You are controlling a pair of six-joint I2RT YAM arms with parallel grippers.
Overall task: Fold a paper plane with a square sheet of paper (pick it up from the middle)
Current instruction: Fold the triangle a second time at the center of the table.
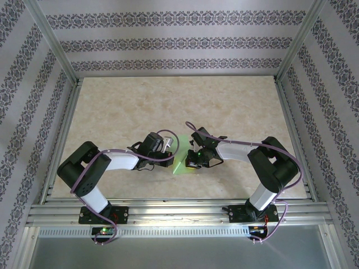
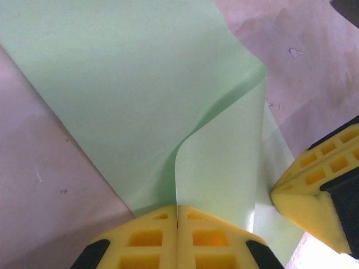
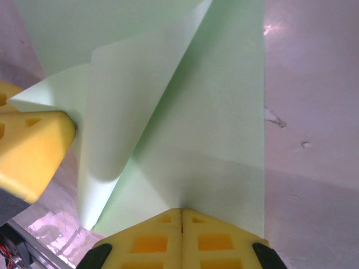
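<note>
Pale green thin square sheet of paper (image 1: 182,159) sits part-folded between arms, near table (image 1: 168,101) edge. Left gripper (image 2: 177,210) jaws clamped on curling flap, likely drawing it over. Right gripper (image 3: 182,212) jaws shut, tips on flat part of sheet, likely anchoring for crease.

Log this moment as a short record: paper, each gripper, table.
paper: pale green paper, partly folded, one flap curling upward
left gripper: shut, pinching the curled flap
right gripper: shut, tips on the flat part of the paper
spacing: both grippers close together at the paper, near the table's front middle
table: beige marbled surface, paper's lower layer appears to lie on it
</note>
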